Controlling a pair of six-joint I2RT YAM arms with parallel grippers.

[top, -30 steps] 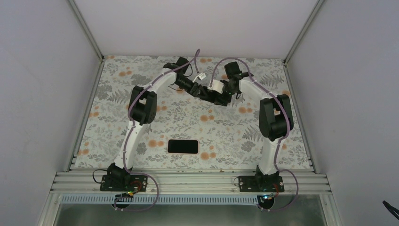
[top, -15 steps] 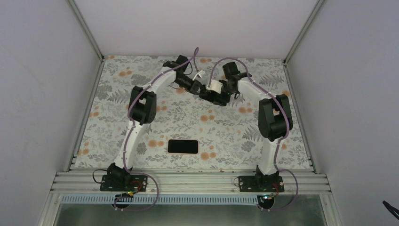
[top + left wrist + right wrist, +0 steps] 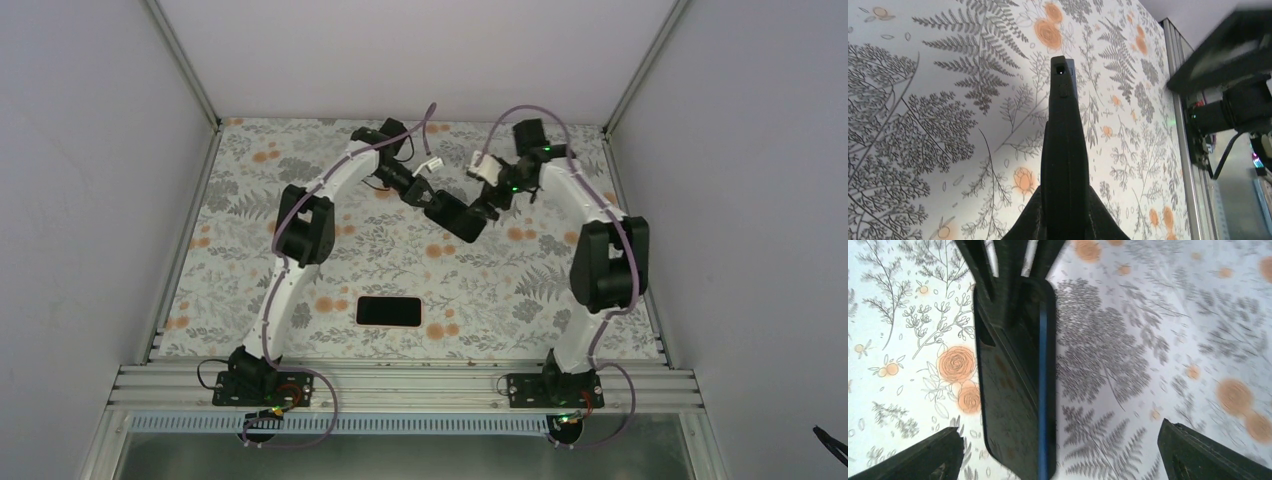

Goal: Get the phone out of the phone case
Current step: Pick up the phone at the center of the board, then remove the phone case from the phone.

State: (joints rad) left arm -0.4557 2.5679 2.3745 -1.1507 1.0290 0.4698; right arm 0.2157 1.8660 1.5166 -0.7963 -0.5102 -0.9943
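Observation:
The pink phone case [image 3: 388, 311] lies flat near the table's front middle. Its upper face is dark inside a pink rim, and I cannot tell whether that face is the phone. At the far middle my left gripper [image 3: 442, 207] [image 3: 1061, 67] is shut on a glossy, phone-sized black slab [image 3: 460, 221] [image 3: 1008, 390] with a blue edge, held off the table. The slab shows past the fingertips [image 3: 1071, 75]. My right gripper [image 3: 490, 205] [image 3: 1062, 437] is open, its fingers wide apart on either side of the slab's free end without touching it.
The floral tablecloth [image 3: 480, 290] covers the table. An aluminium frame rail [image 3: 1182, 150] runs along the right edge, and white walls close in three sides. Both arms arch over the far half of the table, with purple cables looping above them.
My left gripper has shut on the black slab. My right gripper has opened off it, and the right arm has swung out to the right. The pink case has not moved.

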